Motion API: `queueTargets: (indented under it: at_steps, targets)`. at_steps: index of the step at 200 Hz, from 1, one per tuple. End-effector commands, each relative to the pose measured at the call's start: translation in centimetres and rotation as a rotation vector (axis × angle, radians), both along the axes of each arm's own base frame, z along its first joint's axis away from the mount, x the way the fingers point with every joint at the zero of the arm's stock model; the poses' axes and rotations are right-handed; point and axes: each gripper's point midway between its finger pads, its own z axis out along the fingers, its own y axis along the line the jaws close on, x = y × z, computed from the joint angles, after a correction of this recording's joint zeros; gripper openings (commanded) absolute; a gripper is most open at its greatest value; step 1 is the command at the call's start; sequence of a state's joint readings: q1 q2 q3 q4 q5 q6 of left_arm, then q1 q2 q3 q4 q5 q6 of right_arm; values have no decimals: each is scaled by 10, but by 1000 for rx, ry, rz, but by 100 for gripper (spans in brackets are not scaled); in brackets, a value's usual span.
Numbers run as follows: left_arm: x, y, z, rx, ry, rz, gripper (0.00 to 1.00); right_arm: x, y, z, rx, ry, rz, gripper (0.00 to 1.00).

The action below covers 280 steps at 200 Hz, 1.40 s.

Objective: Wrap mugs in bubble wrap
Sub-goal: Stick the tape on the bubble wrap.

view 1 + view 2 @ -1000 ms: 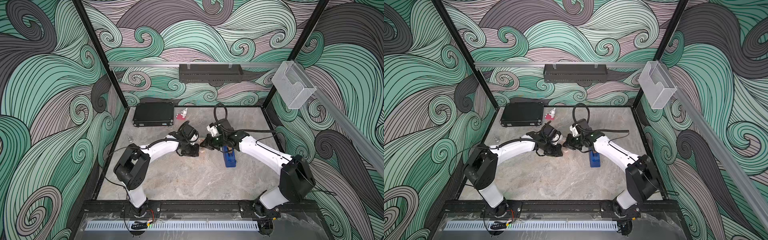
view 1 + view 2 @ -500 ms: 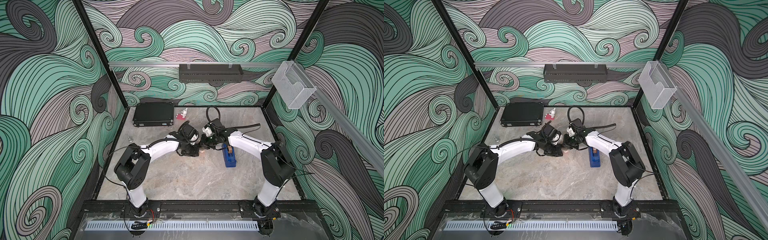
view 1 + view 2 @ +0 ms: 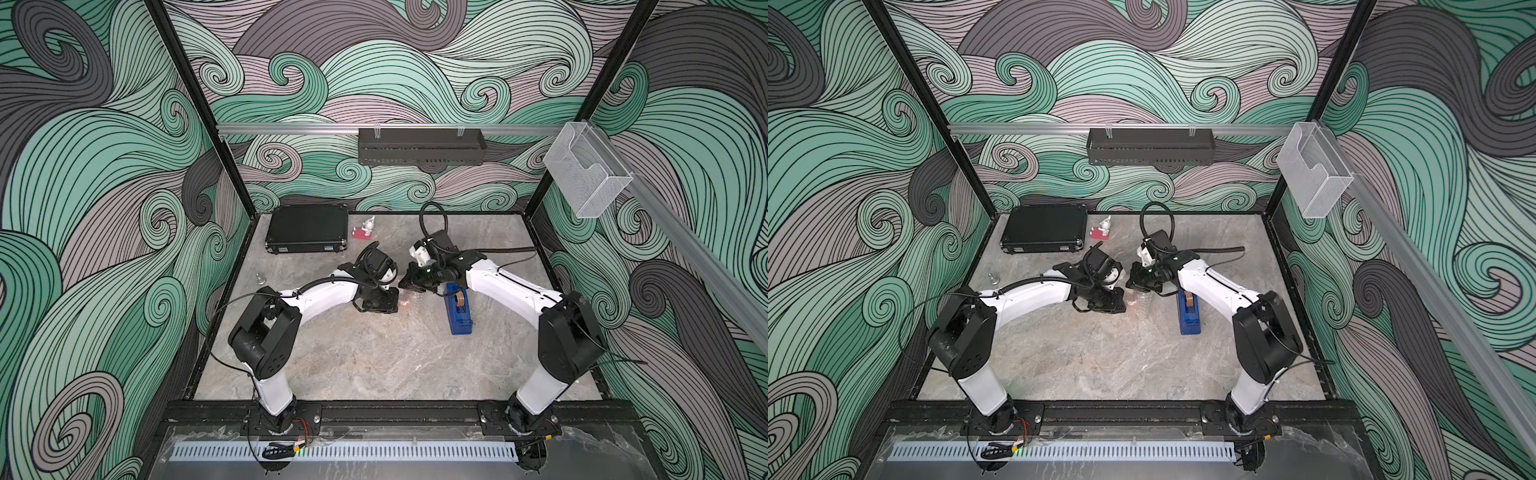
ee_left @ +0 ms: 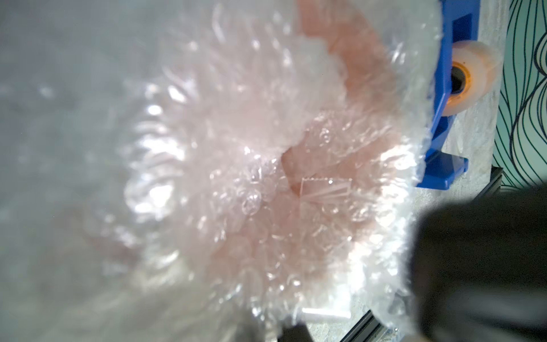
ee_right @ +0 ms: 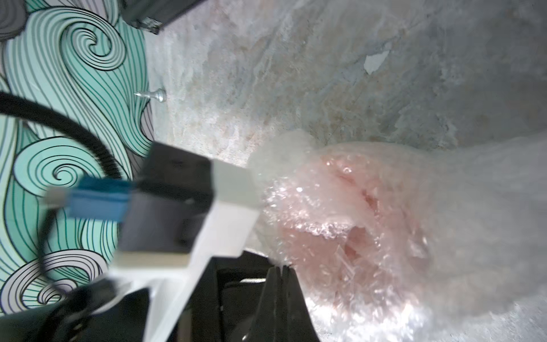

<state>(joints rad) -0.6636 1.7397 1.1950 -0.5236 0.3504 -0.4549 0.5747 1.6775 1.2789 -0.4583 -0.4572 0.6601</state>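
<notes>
The mug [image 4: 355, 68] is an orange glow inside a crumpled bundle of bubble wrap [image 4: 207, 148], and a strip of clear tape [image 4: 325, 183] lies on the wrap. It also appears in the right wrist view as the mug [image 5: 355, 207] under bubble wrap [image 5: 473, 207]. In both top views the bundle is a faint pinkish patch of bubble wrap [image 3: 409, 300] [image 3: 1136, 300] between the two grippers. My left gripper [image 3: 395, 296] [image 3: 1123, 296] is shut on the wrap, with its fingers mostly buried. My right gripper [image 5: 279, 268] [image 3: 402, 284] is shut, with its tips against the bundle's edge.
A blue tape dispenser [image 3: 458, 309] [image 3: 1190, 313] lies just right of the bundle. A black case [image 3: 307, 227] and a small red-and-white figurine [image 3: 365, 229] sit at the back. A small metal piece [image 3: 260, 277] lies near the left wall.
The right arm's elbow swung inward, then partly back out, while its gripper stayed at the bundle. The left arm has not moved.
</notes>
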Motion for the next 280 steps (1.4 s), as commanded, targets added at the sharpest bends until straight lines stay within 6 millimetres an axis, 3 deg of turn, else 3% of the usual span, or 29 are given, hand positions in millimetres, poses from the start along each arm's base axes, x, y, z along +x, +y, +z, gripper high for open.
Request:
queueTargets:
  at_steps: [1,49,74,91,122,138,158,196,213,232,264,280]
  targets:
    - [7,-4,1,8,-16,-5,11,-3,-3,4,-13,-15,13,0]
    - [8,-3,1,9,-16,-3,11,-18,-2,-45,-65,94,64,0]
    - [8,-3,1,11,-19,-4,11,-18,-14,-67,-157,115,58,0]
    - [8,-3,1,11,-19,-4,11,-15,-16,-63,-179,103,56,0]
    - [8,-3,1,12,-18,-4,11,-6,-12,-21,-152,10,51,0]
    - [8,-3,1,13,-19,-3,11,-1,-14,-11,-158,-30,35,0]
    - [9,-3,2,10,-20,-2,11,-3,-13,-24,-169,-3,50,0]
    - [8,-3,1,15,-20,-3,11,-8,-14,-68,-211,78,58,0]
    - [8,0,0,25,-21,0,11,-4,-15,-76,-230,90,54,0]
    - [8,0,1,24,-23,-1,11,-1,-10,-64,-215,71,58,0]
    - [8,-2,2,13,-22,-3,11,-3,-5,-21,-182,-15,69,0]
    - [8,-2,1,16,-21,-1,11,-7,-5,-13,-163,-31,71,0]
